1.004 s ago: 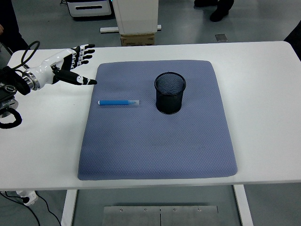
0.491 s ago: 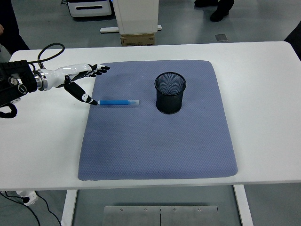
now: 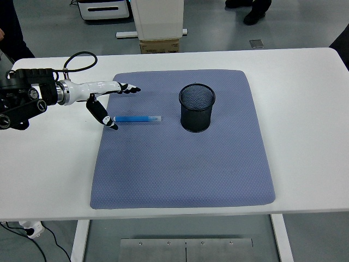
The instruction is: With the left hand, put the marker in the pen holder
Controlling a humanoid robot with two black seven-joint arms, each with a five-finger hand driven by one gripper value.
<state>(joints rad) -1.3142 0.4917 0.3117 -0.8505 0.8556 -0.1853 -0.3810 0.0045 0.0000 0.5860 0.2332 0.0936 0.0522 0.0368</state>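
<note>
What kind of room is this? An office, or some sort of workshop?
Probably a robot test lab, not an office. A white table carries only a staged setup: a blue mat, one marker and a mesh pen holder. The left hand reaches in, and equipment stands on the grey floor behind.

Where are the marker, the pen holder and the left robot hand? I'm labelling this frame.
marker (image 3: 137,118), head view, middle of its blue barrel.
pen holder (image 3: 196,115), head view, front of its black mesh wall.
left robot hand (image 3: 107,98), head view, middle of the open hand.

Blue marker (image 3: 137,118), black mesh pen holder (image 3: 197,108), grey-blue dotted mat (image 3: 182,158), white table (image 3: 305,109).
</note>
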